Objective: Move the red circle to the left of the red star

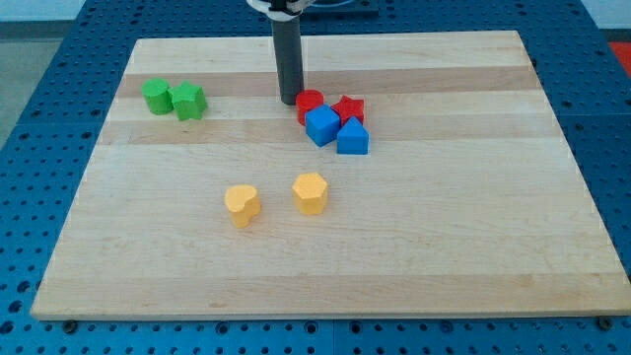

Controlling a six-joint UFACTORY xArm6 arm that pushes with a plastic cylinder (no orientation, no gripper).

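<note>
My tip (289, 102), a plain rod with no fingers to open or clench, stands just left of the red circle (310, 103), which sits by the red star (348, 108) and a blue cube (321, 126) near the wooden board's (444, 247) top edge.

Wooden counter (414, 247) on blue pegboard base (611, 148). On it: two green blocks (156, 96) (188, 101) touching at the view's top left; red circle (310, 104), red star (348, 108), blue cube (321, 126), blue block (353, 138) clustered top centre; yellow heart (242, 205) and yellow hexagon (310, 192) apart, lower centre. My tip (290, 102) is just left of the red circle.

Blue perforated surface (59, 118) beneath wooden board (394, 247)
</note>
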